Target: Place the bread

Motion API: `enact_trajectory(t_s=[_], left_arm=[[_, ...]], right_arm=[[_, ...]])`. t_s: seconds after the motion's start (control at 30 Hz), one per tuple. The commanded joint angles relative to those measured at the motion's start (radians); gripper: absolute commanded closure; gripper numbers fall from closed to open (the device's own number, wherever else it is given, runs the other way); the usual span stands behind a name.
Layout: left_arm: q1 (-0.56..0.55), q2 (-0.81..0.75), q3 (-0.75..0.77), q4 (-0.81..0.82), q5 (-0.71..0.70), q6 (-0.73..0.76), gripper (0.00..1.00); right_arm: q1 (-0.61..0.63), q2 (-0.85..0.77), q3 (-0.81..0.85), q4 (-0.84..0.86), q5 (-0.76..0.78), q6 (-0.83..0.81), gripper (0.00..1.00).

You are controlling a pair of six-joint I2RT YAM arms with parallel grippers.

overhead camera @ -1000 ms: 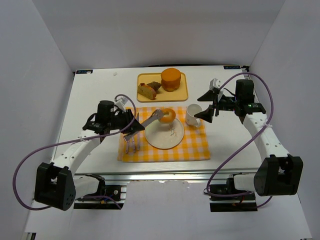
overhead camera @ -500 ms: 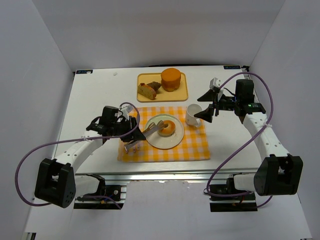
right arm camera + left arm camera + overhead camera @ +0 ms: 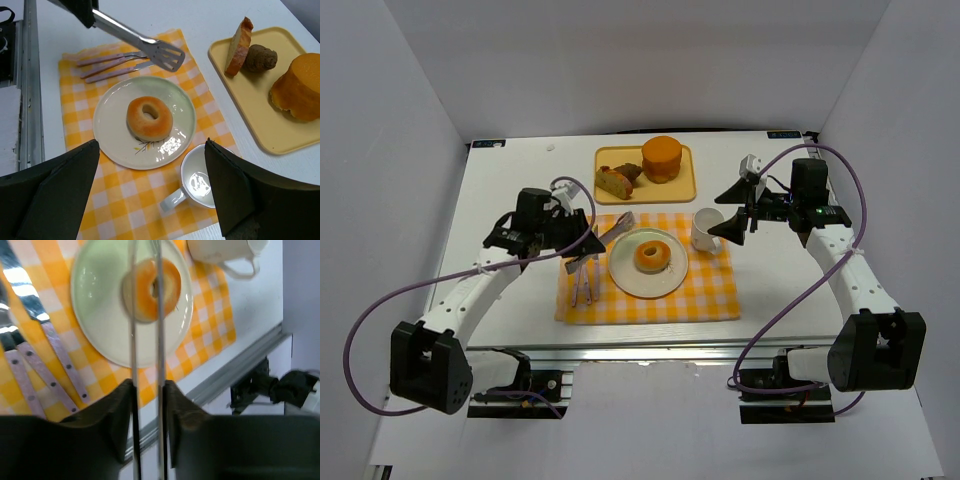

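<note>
The bread (image 3: 653, 255), a golden ring-shaped bun, lies flat in the middle of the white plate (image 3: 625, 283) with nothing touching it. It shows too in the left wrist view (image 3: 152, 287) and the right wrist view (image 3: 149, 118). My left gripper (image 3: 580, 247) is shut on a pair of metal tongs (image 3: 618, 224). The tongs' tips hang empty just beyond the plate's far left rim. In the left wrist view the jaws (image 3: 146, 390) press on the tongs' two arms. My right gripper (image 3: 735, 226) hovers open by the mug, holding nothing.
A white mug (image 3: 706, 230) stands right of the plate on the yellow checked cloth (image 3: 710, 290). Cutlery (image 3: 582, 290) lies on the cloth left of the plate. A yellow tray (image 3: 610, 158) at the back holds an orange cylinder (image 3: 662, 158) and brown crusty pieces (image 3: 618, 180).
The bread went from the tongs, above the plate's far edge, down onto the plate. The tongs let go of it and drew back to the far left with my left gripper.
</note>
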Motion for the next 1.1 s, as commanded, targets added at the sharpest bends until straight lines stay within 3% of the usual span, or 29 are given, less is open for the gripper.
enact_trajectory(t_s=[0.0, 0.07, 0.13, 0.27, 0.43, 0.63, 0.97, 1.03, 1.07], left_arm=[[0.051, -0.033, 0.058, -0.022, -0.096, 0.035, 0.62], [0.129, -0.050, 0.049, -0.007, -0.143, 0.046, 0.69], [0.218, -0.078, 0.025, 0.018, -0.230, 0.063, 0.69], [0.272, -0.092, -0.024, 0.077, -0.434, 0.207, 0.67], [0.278, -0.057, -0.155, 0.319, -0.603, 0.406, 0.45], [0.307, 0.102, -0.166, 0.427, -0.595, 0.529, 0.39], [0.412, 0.290, -0.224, 0.564, -0.428, 0.500, 0.32], [0.421, 0.318, -0.215, 0.549, -0.402, 0.486, 0.28], [0.424, 0.326, -0.210, 0.544, -0.398, 0.469, 0.21]], right_arm=[[-0.002, -0.005, 0.010, 0.028, 0.018, 0.041, 0.11], [-0.002, 0.001, 0.018, 0.081, 0.080, 0.147, 0.10], [-0.002, 0.018, 0.036, 0.097, 0.117, 0.208, 0.11], [-0.002, 0.038, 0.072, 0.080, 0.127, 0.208, 0.11], [-0.002, 0.035, 0.067, 0.103, 0.114, 0.210, 0.11], [-0.004, 0.018, 0.066, 0.105, 0.154, 0.207, 0.11], [-0.002, -0.008, 0.040, 0.184, 0.323, 0.355, 0.11], [-0.002, -0.008, 0.037, 0.204, 0.405, 0.430, 0.10], [-0.002, -0.008, 0.038, 0.212, 0.430, 0.444, 0.11]])
